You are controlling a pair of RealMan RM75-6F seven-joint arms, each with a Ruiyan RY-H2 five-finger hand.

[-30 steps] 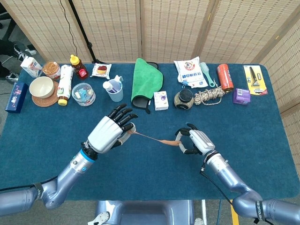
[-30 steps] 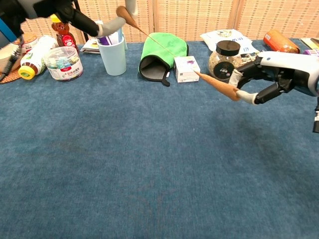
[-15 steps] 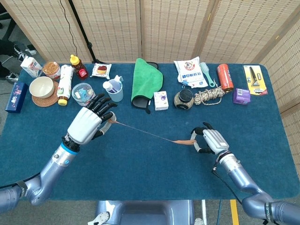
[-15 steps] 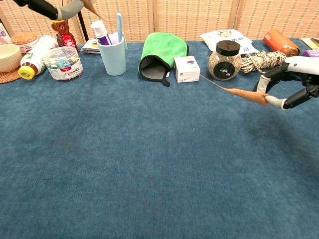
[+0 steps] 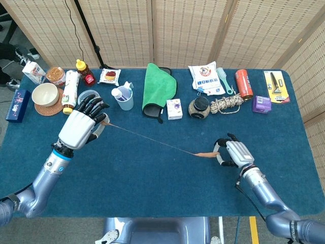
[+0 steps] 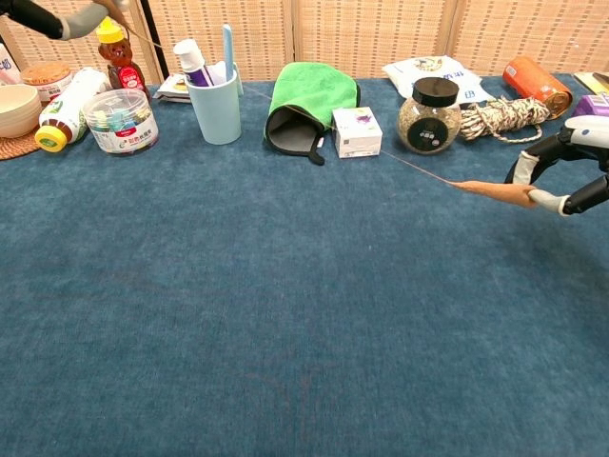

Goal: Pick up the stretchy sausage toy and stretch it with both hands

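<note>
The stretchy sausage toy is pulled into a thin brown thread across the blue table, thicker at its right end. My left hand holds its left end above the table's left side, pinched between thumb and index finger. My right hand pinches the thick orange-brown right end at the table's right side. In the chest view the right hand shows at the right edge, and only a fingertip of the left hand shows at the top left.
Along the back stand a bowl, bottles, a round tub, a blue cup, a green cloth, a small box, a jar, a rope and a can.
Both hands have moved apart, the left further left and back, the right further right. The toy has drawn out longer and thinner between them.
</note>
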